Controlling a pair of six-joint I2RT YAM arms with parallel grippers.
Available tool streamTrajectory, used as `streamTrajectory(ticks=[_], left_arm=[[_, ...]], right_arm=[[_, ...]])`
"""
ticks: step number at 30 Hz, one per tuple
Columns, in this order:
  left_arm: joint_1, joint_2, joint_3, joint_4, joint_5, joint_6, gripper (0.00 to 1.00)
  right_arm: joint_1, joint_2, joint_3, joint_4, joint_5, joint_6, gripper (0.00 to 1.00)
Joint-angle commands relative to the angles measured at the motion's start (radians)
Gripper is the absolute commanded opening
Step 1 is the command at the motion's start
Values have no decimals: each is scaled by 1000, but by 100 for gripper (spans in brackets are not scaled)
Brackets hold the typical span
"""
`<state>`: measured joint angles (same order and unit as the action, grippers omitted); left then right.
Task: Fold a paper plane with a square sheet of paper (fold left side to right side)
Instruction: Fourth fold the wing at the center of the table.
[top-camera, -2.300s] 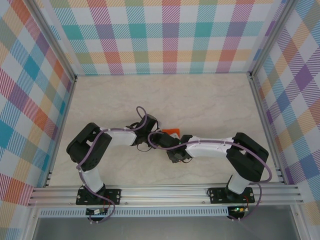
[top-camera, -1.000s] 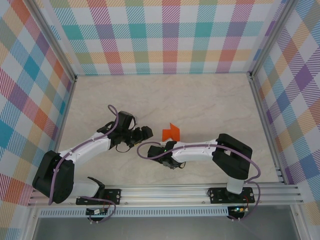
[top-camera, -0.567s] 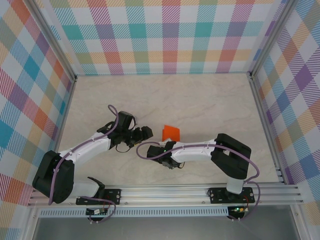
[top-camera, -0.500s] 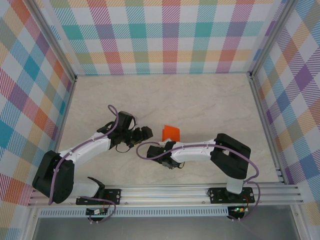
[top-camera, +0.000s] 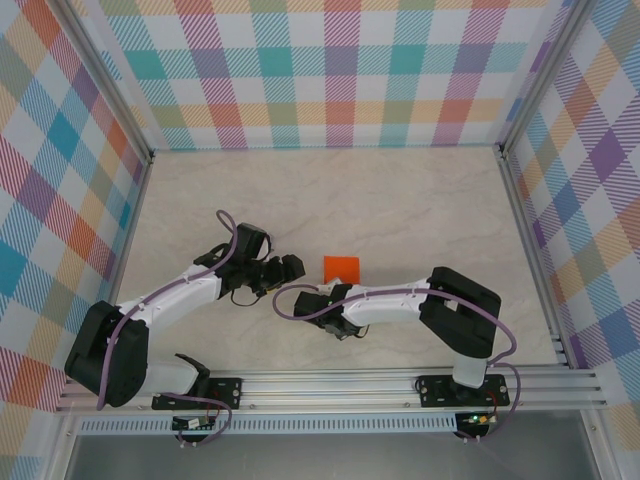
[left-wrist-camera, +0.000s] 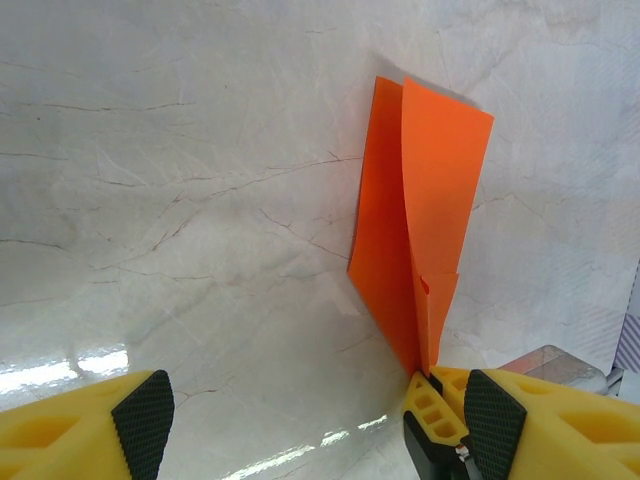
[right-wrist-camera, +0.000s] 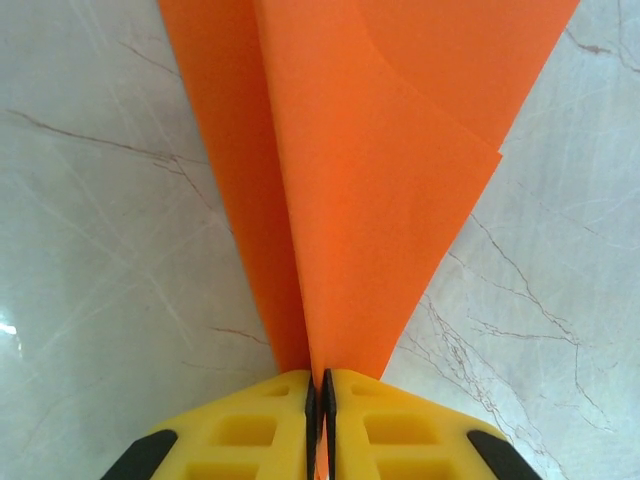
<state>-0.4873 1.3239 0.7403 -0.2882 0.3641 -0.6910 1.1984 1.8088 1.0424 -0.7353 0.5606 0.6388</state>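
Right gripper (right-wrist-camera: 320, 388) clamps the paper plane (right-wrist-camera: 370, 180) at its near end, long axis running straight away. Left gripper (left-wrist-camera: 315, 415) wide, empty, just beside it.

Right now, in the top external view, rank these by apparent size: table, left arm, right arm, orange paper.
1. table, largest.
2. left arm and right arm: they look about alike, so not ranked.
3. orange paper, smallest.

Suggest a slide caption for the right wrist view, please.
Right claw pinching the tip of the folded orange paper plane.
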Motion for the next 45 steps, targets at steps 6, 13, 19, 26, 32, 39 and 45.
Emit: streamTrajectory(ticks=[6,13,19,26,32,39,45], left_arm=[[12,-6,12,-1,25,12,79],[-1,30,-2,69,81,16,79],[-38,90,11,111,108,17,77],[-90,158,44,136,127,22,72],[-130,222,77,179,139,-3,66],[-171,311,151,191,143,-8,61],[-184,379,191,203,153,-13,50]], right_arm=[[-28,-66,-66,82,-85,-29,12],[-64,-124,-115,165,-162,-76,13],[-104,-158,-156,224,-240,-119,12],[-169,-223,-219,311,-358,-166,12],[-252,-285,-293,400,-495,-191,12],[-310,-296,-312,432,-582,-223,11],[-352,-294,-343,482,-654,-216,11]])
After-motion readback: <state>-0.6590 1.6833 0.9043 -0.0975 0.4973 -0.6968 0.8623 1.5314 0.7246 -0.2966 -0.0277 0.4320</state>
